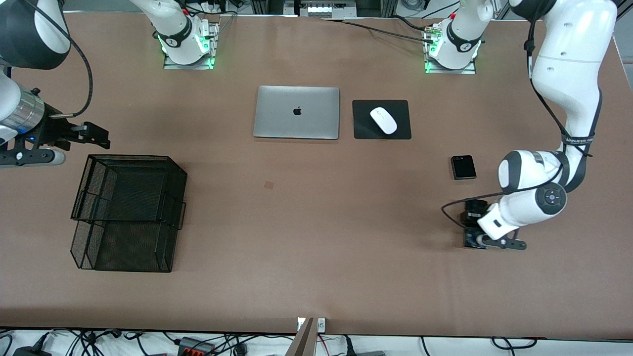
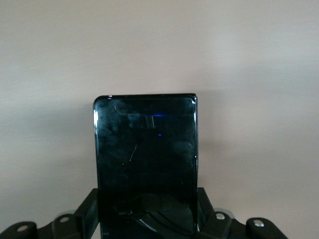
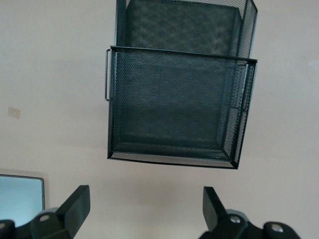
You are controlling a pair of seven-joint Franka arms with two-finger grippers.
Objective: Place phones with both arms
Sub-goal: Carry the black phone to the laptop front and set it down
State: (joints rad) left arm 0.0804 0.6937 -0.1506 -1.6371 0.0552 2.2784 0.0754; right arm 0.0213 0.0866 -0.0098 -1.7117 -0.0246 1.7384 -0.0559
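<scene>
step: grasp first phone | left gripper (image 2: 149, 219) fingers straddle the slim black phone (image 2: 145, 159), closed or not unclear (low over tabletop (image 1: 316, 237)) | right gripper (image 3: 144, 209) fingers wide, empty, waits beside mesh tray (image 3: 174, 109) | folded phone (image 1: 463, 167) untouched | next: lift, carry trayward

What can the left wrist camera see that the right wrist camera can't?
Only the left wrist view shows a long glossy black phone standing between the left gripper fingers, which are closed on its sides.

Only the right wrist view shows the black mesh tray with two levels, a corner of the silver laptop, a small tan patch on the table, and the right gripper open with nothing between its fingers.

Both show the plain brown table and black gripper fingers at the edge of the picture.
</scene>
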